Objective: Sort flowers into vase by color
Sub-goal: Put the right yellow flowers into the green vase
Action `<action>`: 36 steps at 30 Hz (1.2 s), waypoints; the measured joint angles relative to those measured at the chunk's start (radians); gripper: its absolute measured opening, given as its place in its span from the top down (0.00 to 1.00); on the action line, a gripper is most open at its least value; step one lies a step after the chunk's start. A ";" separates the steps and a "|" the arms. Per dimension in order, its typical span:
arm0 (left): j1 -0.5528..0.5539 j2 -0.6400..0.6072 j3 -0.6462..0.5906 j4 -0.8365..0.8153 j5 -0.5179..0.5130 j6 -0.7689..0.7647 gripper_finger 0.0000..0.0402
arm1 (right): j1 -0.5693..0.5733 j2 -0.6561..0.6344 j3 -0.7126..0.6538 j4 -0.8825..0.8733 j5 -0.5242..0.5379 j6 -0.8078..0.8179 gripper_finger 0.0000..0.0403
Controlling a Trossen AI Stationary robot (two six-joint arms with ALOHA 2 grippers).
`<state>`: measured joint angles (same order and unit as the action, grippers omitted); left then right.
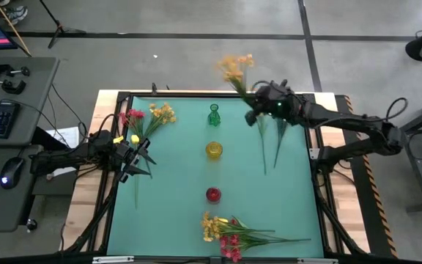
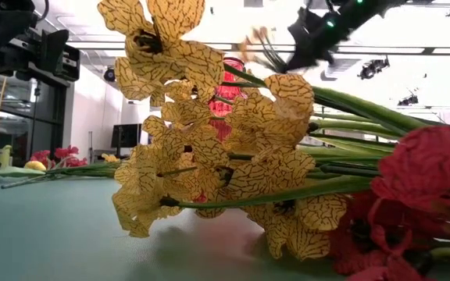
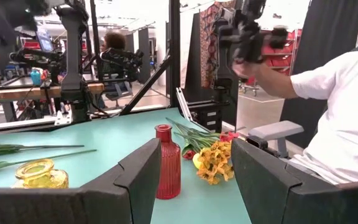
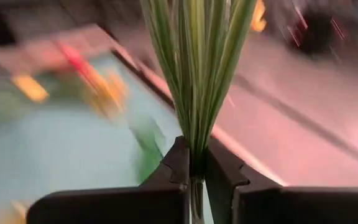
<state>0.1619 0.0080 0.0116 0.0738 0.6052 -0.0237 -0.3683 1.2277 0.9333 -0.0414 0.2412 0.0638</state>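
Note:
My right gripper (image 1: 264, 103) is raised near the table's far edge, shut on an orange-yellow spray (image 1: 234, 67) whose blossoms stick out past the far edge. My left gripper (image 1: 136, 158) is open and empty at the table's left, beside a pile of pink-red, orange-yellow and yellow flowers (image 1: 146, 119) lying on the mat. A green vase (image 1: 213, 115), a yellow vase (image 1: 213, 149) and a red vase (image 1: 212, 194) stand in a row down the middle. The red vase (image 3: 166, 160) shows ahead between the left fingers. Another pile of flowers (image 1: 226, 233) lies at the near edge. My right gripper pinches the spray's bundle of green stalks and leaves (image 4: 194, 149) between its two fingers, which lie across the stalks. The bundle runs on past the fingers toward the blossoms. The blossom end is lifted clear of the table (image 2: 266, 48).
Two long green stalks (image 1: 269, 147) lie on the mat just near of my right gripper; I cannot tell whether they join the held spray. The near pile's blossoms (image 2: 209, 156) fill the low view. A person in a white shirt (image 3: 340, 118) sits at the table's near side.

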 joint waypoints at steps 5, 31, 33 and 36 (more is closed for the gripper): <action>0.000 0.000 0.000 0.000 0.000 0.000 0.54 | 0.001 0.156 -0.077 0.625 -0.220 -0.020 0.99; 0.000 0.000 0.000 0.000 0.000 0.000 0.54 | -0.050 0.585 -0.039 1.191 -0.149 0.023 0.99; 0.000 0.000 0.000 0.000 0.000 0.000 0.54 | -0.050 0.585 -0.039 1.188 -0.149 0.015 0.99; 0.000 0.000 0.000 0.000 0.000 0.000 0.54 | -0.049 0.590 -0.038 1.189 -0.144 0.015 0.99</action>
<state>0.1623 0.0078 0.0116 0.0742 0.6052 -0.0238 -0.4171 1.8181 0.8951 1.1477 0.0975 0.0784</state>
